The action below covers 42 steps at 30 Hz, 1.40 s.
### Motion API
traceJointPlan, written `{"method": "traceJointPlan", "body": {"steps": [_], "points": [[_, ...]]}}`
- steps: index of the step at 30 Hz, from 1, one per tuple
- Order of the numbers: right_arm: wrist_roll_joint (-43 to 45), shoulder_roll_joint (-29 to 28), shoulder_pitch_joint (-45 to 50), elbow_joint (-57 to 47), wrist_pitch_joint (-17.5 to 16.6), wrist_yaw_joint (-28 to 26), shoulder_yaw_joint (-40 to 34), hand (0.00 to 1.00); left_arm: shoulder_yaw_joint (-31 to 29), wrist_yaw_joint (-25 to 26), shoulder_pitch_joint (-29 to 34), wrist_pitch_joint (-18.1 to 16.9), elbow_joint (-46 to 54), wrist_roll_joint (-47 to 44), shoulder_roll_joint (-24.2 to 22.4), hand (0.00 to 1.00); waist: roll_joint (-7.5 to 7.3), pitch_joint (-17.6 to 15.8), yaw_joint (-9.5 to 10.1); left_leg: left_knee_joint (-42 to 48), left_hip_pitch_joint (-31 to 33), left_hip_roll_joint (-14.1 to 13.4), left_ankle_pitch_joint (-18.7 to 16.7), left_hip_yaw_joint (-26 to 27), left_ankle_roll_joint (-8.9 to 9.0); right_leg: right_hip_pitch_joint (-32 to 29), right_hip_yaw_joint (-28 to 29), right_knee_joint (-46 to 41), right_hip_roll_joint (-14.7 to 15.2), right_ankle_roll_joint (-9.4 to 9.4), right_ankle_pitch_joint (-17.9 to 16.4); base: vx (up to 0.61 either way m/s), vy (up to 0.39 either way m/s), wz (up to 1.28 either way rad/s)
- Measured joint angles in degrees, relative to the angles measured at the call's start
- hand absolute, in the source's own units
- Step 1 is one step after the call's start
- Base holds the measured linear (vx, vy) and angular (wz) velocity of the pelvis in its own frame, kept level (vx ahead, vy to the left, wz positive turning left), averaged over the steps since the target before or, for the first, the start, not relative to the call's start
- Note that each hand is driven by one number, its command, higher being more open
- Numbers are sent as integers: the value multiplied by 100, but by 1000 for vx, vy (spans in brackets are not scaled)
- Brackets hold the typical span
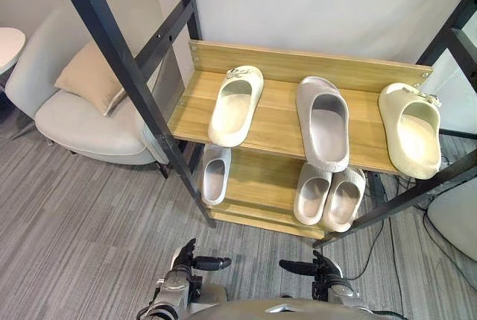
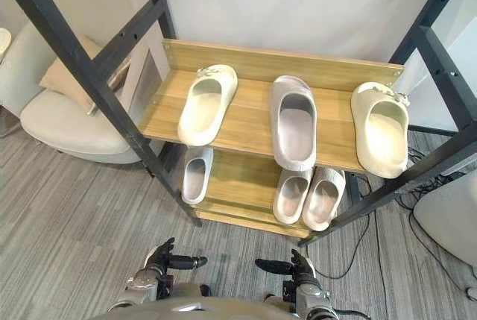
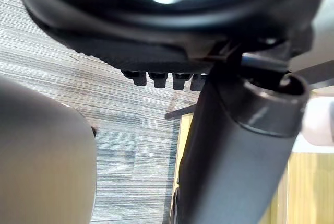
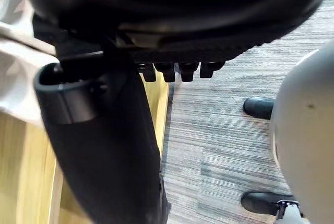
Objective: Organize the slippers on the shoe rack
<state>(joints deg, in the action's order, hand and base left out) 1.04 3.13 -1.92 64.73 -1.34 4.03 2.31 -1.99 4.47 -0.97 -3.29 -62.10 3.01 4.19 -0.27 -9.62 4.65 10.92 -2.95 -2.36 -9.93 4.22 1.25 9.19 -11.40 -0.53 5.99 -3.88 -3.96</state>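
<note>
Looking down on the shoe rack (image 1: 298,63), standing well ahead of both hands and apart from them. Counting six slippers on its two shelves already, but judging the sorting far from done. Seeing just the beige pair (image 1: 329,197) lying side by side and touching, on the lower shelf straight ahead of the right hand (image 1: 319,268). Finding the cream ones split up: spotting the first cream slipper (image 1: 236,104) on the top shelf ahead of the left hand (image 1: 186,264), and the second cream slipper (image 1: 410,130) far out beyond the right hand at the shelf's end. Noting a grey slipper (image 1: 323,122) lying between those two, and its likely mate, the lower grey slipper (image 1: 215,174), sitting a shelf down, ahead of the left hand. Reckoning on a swap or two to bring the pairs together, none of it started as far as can be judged. Holding both hands low and near the body, apart from each other, thumbs pointing inward toward one another, fingers loosely spread and gripping nothing. Not touching any slipper yet.
</note>
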Motion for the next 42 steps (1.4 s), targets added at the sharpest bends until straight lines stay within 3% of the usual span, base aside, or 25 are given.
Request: {"method": "traceJointPlan", "body": {"steps": [5, 10, 16, 18, 23, 24, 29, 32, 35, 42], "points": [[7, 27, -176, -451, 2, -256, 1942, 100, 86, 8, -1, -40, 8, 7, 23, 100, -30, 11, 28, -148, -2, 27, 154, -99, -22, -5, -51, 42, 0, 51, 81, -51, -12, 8], [361, 0, -548, -1696, -9, -856, 3748, 100, 94, 45, -12, -67, 71, 5, 47, 100, -132, 33, 169, -185, 108, 70, 321, -267, -30, -34, -131, 150, 9, 37, 212, -101, 2, 14], [1274, 238, -689, -3371, -4, -1348, 4484, 100, 95, 183, -50, -122, 92, 6, 82, 100, -198, 22, 300, -411, 166, 73, 582, -308, 9, -216, -112, 123, 9, 32, 325, -104, 1, 2], [1751, 488, -704, -4418, -6, -1492, 4640, 100, 105, 218, -52, -120, 89, 6, 81, 100, -192, 16, 292, -469, 165, 59, 637, -307, 31, -278, -66, 103, -3, 39, 351, -99, 3, -8], [2254, 937, -854, -6648, -262, -1542, 4419, 100, 208, 280, -49, -120, 86, 6, 101, 100, -168, 8, 202, -456, 159, 19, 632, -169, 56, -419, 131, -34, -19, 38, 358, -40, 13, -17], [2262, 939, -856, -6662, -265, -1542, 4412, 100, 210, 281, -49, -120, 85, 6, 102, 100, -167, 8, 199, -455, 159, 19, 632, -169, 55, -419, 132, -35, -18, 37, 358, -1, 9, -12], [2861, 1106, -869, -8181, -681, -1470, 3344, 100, 350, 305, -50, -123, 25, 1, 132, 100, -133, 19, 51, -343, 122, 16, 581, -76, 55, -413, 267, -54, -16, 13, 383, 8, 15, -15], [3058, 1093, -875, -8746, -1161, -1267, 2613, 100, 408, 309, 5, -123, -9, -6, 114, 100, -54, 53, -74, -331, 73, 17, 560, -29, 36, -406, 374, -52, -15, 10, 411, -10, 18, -16], [2525, 1086, -869, -8827, -1464, -846, 2165, 100, 407, 282, 65, -119, -5, -6, 100, 100, 13, 69, -188, -332, -33, 12, 553, -26, 34, -305, 388, -52, -18, 13, 417, -18, 6, -3], [983, 1341, -850, -9019, -1527, -46, 879, 100, 506, 199, 225, -178, 124, -6, 85, 100, 136, 138, -241, -372, -162, 6, 541, -7, 39, -227, 436, -59, -19, 26, 411, -28, 5, -3]]}}
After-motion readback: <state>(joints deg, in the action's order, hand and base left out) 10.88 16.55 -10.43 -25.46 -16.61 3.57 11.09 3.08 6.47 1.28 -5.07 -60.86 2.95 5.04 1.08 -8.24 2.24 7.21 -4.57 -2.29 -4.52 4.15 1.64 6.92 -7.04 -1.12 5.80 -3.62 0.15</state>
